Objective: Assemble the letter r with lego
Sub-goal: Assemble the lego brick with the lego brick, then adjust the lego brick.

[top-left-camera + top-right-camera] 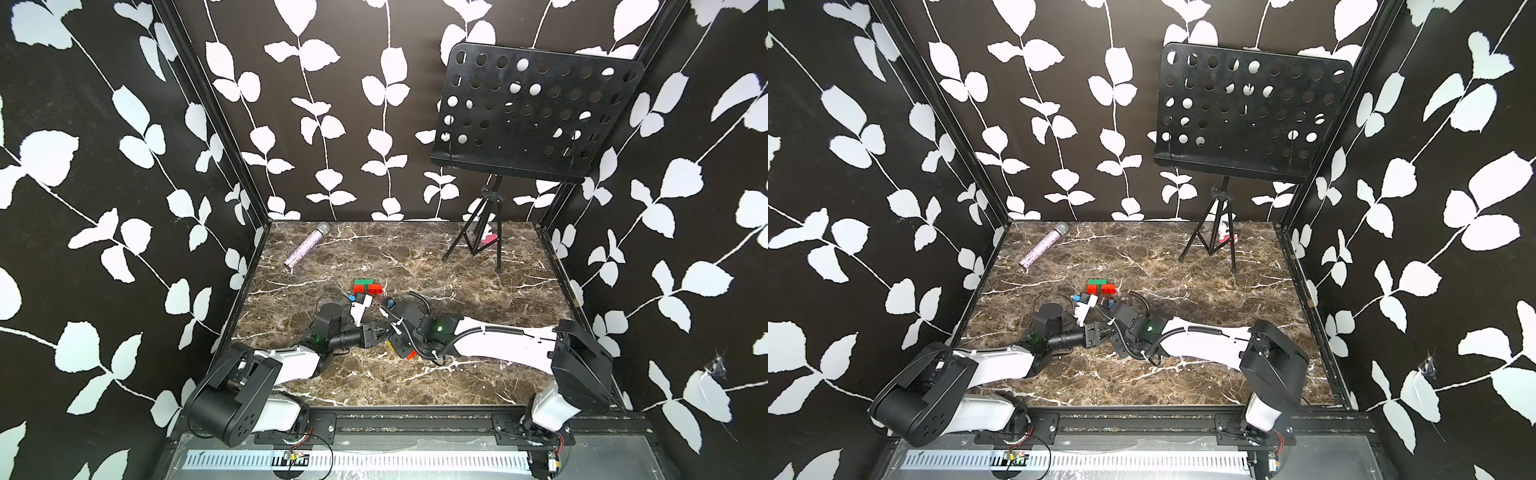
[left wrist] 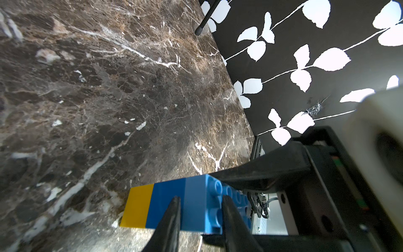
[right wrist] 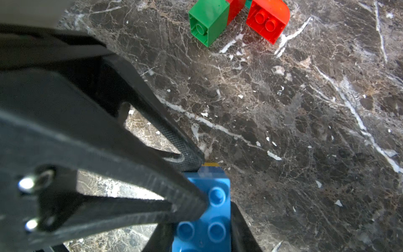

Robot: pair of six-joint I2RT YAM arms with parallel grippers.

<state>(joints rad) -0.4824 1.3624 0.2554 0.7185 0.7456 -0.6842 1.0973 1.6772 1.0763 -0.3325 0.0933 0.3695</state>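
Though small, lego (image 2: 196, 207) between both jaws

Near the table (image 1: 478, 374) centre, the dark green brick (image 1: 364, 282) and two red bricks (image 1: 375, 289) lie clustered. The left arm (image 1: 291, 361) and right arm (image 1: 498, 336) reach inward just in front; their tips possibly touch.

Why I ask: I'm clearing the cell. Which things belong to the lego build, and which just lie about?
For the job:
- yellow-and-blue brick stack
- green brick
- red bricks

Lying about:
- glittery microphone
- music stand
- small red-pink thing by the stand's legs
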